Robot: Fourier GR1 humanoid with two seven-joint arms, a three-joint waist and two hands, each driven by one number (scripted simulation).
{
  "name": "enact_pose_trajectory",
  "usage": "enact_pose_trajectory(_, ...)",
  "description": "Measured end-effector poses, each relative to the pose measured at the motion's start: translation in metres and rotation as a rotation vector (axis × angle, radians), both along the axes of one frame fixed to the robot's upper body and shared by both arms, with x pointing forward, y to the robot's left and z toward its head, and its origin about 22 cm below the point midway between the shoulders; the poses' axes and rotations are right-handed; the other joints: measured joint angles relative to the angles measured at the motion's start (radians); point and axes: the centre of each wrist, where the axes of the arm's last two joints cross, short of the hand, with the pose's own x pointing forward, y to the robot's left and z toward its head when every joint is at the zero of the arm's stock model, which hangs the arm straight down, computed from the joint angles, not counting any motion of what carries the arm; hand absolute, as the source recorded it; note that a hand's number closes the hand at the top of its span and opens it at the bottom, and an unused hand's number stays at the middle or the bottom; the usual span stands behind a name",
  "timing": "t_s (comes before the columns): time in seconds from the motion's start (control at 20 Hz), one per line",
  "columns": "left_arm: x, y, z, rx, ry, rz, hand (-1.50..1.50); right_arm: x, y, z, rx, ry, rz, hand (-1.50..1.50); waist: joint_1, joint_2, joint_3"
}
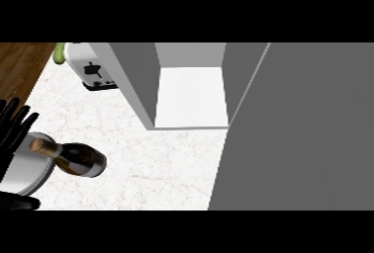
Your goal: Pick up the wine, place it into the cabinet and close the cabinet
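Head view: we see our left hand (13,123) at the left edge, fingers straight up, holding nothing. The wine (73,157) lies tilted on a grey plate (25,173) on the counter (146,158), near the open cabinet (191,94); its door (300,133) stands open.

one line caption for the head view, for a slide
Wine bottle on the counter beside the left hand, cabinet open.

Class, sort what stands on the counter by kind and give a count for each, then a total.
Wine bottle: 1
Toaster: 1
Plate: 1
Cabinet, door open: 1
Green object: 1
Total: 5
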Motion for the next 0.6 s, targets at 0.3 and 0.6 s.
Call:
enact_pose_trajectory(0.3,-0.001,0.021,-0.035,0.021,0.016,0.031,-1.50,0.001,0.002,0.003,-0.008,0.001,0.001,-1.50,0.000,0.001,0.000)
enact_pose_trajectory(0.6,-0.003,0.032,-0.063,0.034,0.038,0.047,-1.50,0.000,0.001,0.002,-0.026,-0.002,-0.015,-1.50,-0.001,0.001,0.000)
